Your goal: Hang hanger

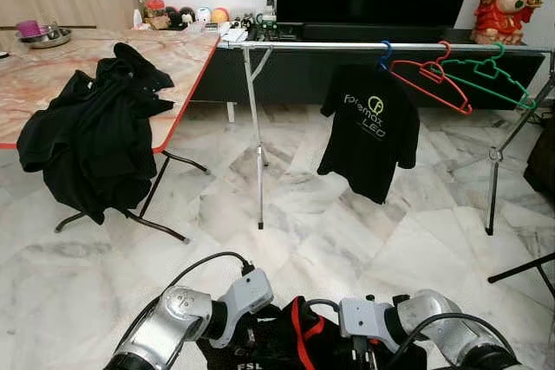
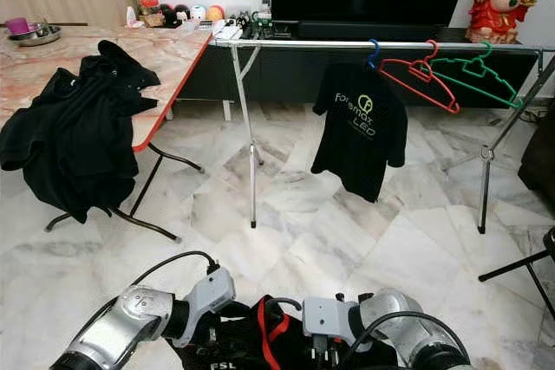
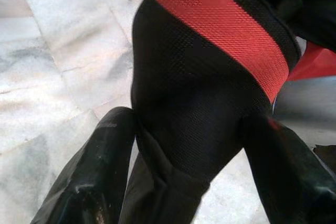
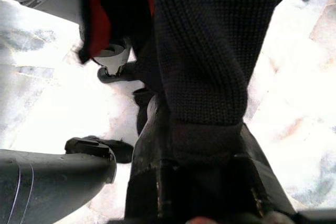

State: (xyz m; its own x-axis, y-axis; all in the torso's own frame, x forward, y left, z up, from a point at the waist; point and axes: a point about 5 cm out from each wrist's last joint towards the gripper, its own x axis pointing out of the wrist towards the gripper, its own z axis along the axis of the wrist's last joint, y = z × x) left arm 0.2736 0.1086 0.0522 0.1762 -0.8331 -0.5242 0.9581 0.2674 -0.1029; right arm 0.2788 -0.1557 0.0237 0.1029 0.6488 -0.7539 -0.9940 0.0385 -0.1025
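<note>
Both claws are gripping one black garment [image 1: 286, 335] with a red trim, held low in front of the body.

Head views: the left claw [image 1: 247, 335] and right claw [image 1: 360, 353] are sitting close together at the bottom edge, the garment bunched between them. Ahead, a clothes rail [image 1: 347, 45] is carrying a black T-shirt [image 1: 368, 132], an empty red hanger [image 1: 431, 82] and an empty green hanger [image 1: 490, 80]. More black clothes [image 1: 91, 132] are lying on the folding table [image 1: 186, 54] to the left.

Left wrist view: the fingers [image 3: 89, 171] are clamping either side of the black mesh cloth below its red band [image 3: 220, 22].

Right wrist view: the fingers [image 4: 152, 182] are pinching a fold of knit cloth [image 4: 205, 51]. Whether a hanger is inside the garment cannot be told.

Procedure: approach the rail squarely, keep both grips firm, lift the garment clear of the floor, and aim for the free stretch of rail beside the T-shirt.
</note>
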